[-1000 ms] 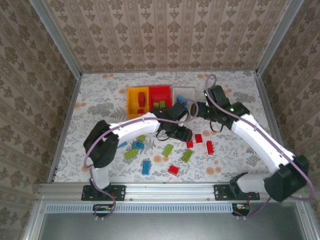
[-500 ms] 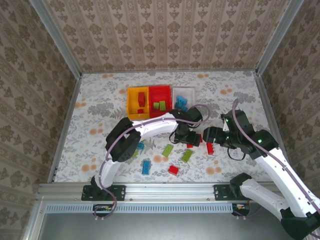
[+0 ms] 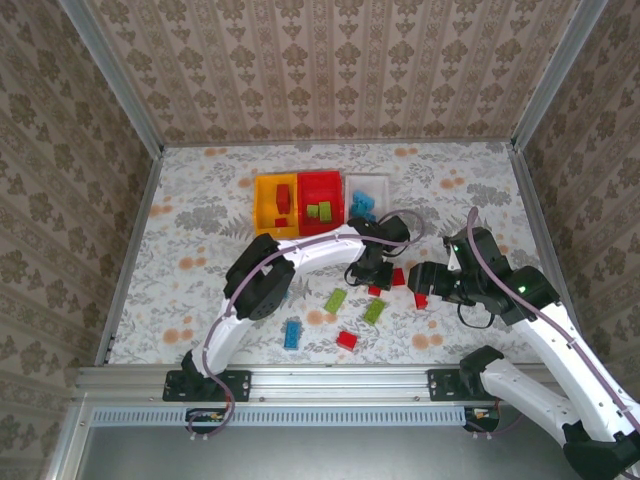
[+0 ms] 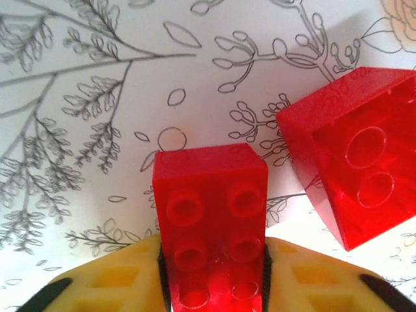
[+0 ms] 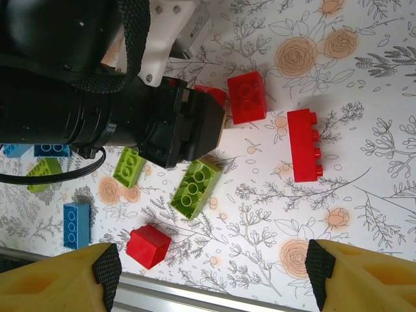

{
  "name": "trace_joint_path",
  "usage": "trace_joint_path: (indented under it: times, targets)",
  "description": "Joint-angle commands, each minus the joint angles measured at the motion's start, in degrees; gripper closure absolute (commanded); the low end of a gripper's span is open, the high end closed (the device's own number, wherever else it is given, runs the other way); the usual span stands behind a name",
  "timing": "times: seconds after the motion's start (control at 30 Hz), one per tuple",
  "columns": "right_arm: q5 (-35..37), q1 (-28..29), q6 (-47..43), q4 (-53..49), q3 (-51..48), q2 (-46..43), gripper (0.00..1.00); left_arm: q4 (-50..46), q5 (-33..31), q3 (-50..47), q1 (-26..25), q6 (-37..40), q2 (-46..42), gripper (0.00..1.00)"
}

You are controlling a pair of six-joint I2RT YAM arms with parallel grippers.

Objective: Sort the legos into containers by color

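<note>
- From the top view, your left gripper (image 3: 375, 280) is low over the loose legos near mid-table, and your right gripper (image 3: 421, 282) hangs just beside it, above a long red brick (image 3: 420, 297). The yellow-orange bin (image 3: 262, 208), red bin (image 3: 336, 187) and white bin (image 3: 380, 182) stand touching in a row at the far side. Red pieces lie in the yellow-orange one, green in the red and blue in the white, so I judge your red pieces belong in the yellow-orange bin.
- In your left wrist view, the yellow fingers (image 4: 110, 283) are pressed against both flanks of a red lego (image 4: 211, 214), studs up, pinching it across its narrow width. That is probably the steadiest hold. A second red block (image 4: 351, 156) lies tilted just beside it, apart.
- In your right wrist view, that gripper's fingers (image 5: 58, 279) are spread wide with nothing between them. A green brick (image 5: 195, 188) and a small red brick (image 5: 148, 246) lie below, likely waiting their turn.
</note>
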Motion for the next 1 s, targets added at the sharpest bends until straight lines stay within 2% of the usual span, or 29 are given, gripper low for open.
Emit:
trace_joint_path:
  times: [0.0,0.13,0.27,0.4,0.5,0.63,0.73,0.97]
  targets:
    - [-0.9,-0.1,0.4,-0.8,-0.7,-0.2,0.23,-1.1,-5.1,-2.9,0.0,0.1,-3.7,0.71]
    - [-2.7,-0.1,-1.1,1.6,-0.5,0.2,0.24,-0.5,-8.8,-8.4,2.3,-0.3,-12.1,0.77]
    - [-5.8,-0.1,-2.8,6.5,-0.2,2.3,0.26,-2.4,-11.4,-12.8,6.1,-0.2,-20.1,0.77]
    - [-9.5,1.1,-3.8,14.4,0.0,6.6,0.27,-5.6,-14.1,-15.6,11.9,2.5,-26.6,0.78]
    - [-10.5,4.3,-4.2,22.5,0.5,11.2,0.27,-7.0,-15.2,-16.6,18.0,6.1,-28.9,0.77]
    - [-8.2,10.9,-6.2,36.4,2.3,18.4,0.28,-7.3,-15.3,-14.9,26.3,10.8,-27.8,0.77]
    - [-7.4,13.0,-4.9,45.2,3.2,23.0,0.27,-7.7,-16.5,-11.2,30.3,13.9,-23.9,0.77]
    - [-7.3,13.0,-6.5,44.3,9.9,30.4,0.27,-9.6,-19.4,-1.4,35.0,16.5,-13.1,0.77]
